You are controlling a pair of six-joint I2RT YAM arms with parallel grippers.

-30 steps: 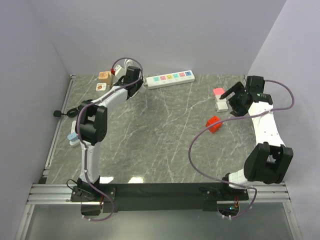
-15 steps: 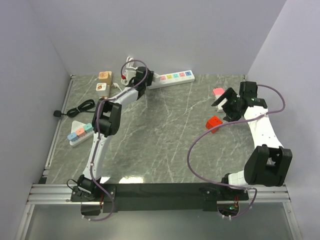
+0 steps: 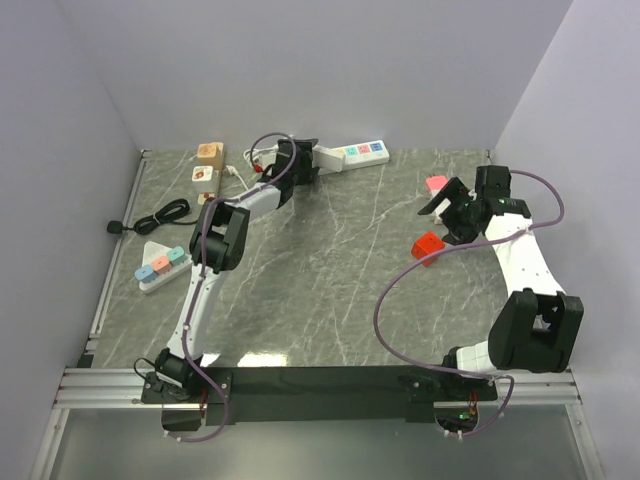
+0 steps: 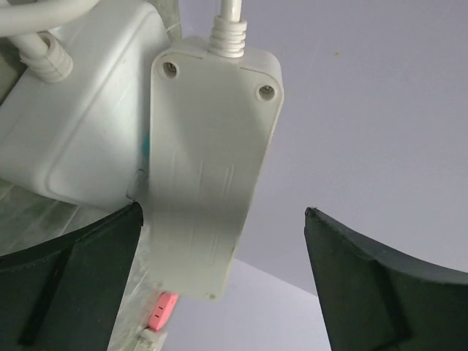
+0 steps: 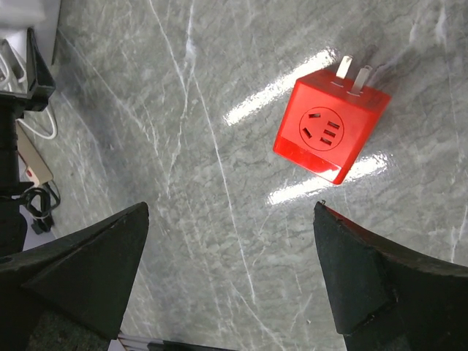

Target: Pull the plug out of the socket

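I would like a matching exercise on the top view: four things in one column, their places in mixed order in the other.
1. red cube adapter
2. black plug
3. long white power strip
4. triangular power strip

A. far side, at the back
B. leftmost edge
C. right half
D. left side, nearer than the plug

Pairs: 1-C, 2-B, 3-A, 4-D

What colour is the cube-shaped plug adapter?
The adapter is red, clearest in the right wrist view.

You see your left gripper [image 4: 223, 212] spread wide, its black fingers [image 4: 73, 278] framing the screw-holed back of a white plastic plug block [image 4: 212, 161], its white cord [image 4: 228, 22] uppermost, beside a second white plastic block [image 4: 80, 117].
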